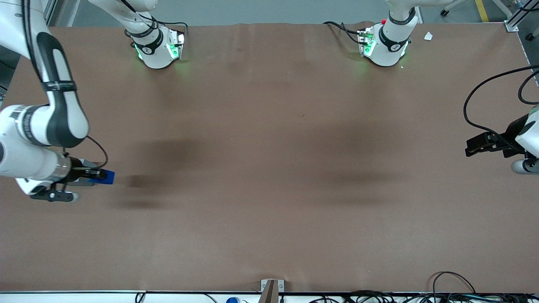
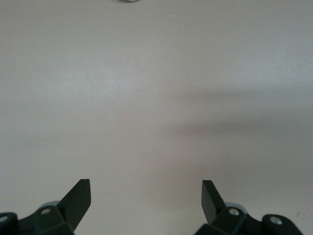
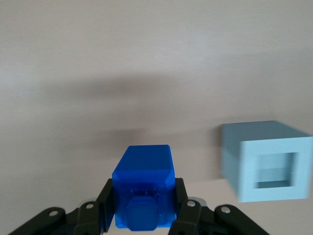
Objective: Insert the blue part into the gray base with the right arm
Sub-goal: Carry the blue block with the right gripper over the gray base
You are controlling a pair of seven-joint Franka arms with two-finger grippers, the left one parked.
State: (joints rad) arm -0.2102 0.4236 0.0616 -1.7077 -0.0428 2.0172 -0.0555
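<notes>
Sitting clamped in claw point(image 3: 143, 215) — blue part point(image 3: 143, 183).

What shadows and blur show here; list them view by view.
Front view: broad soft dark shadows on the brown table; the small bright blue plastic cube sits in the black two-finger gripper. Right wrist view: a blurred shadow band above the cube; the light gray recessed block looks soft.

We see the end effector point(image 1: 101, 174) at the working arm's end of the tabletop point(image 1: 269, 147). The blue part point(image 1: 107, 176) sits between its fingers, up off the tabletop. The gray base point(image 3: 266, 161) sits on the tabletop just beside the end effector.
</notes>
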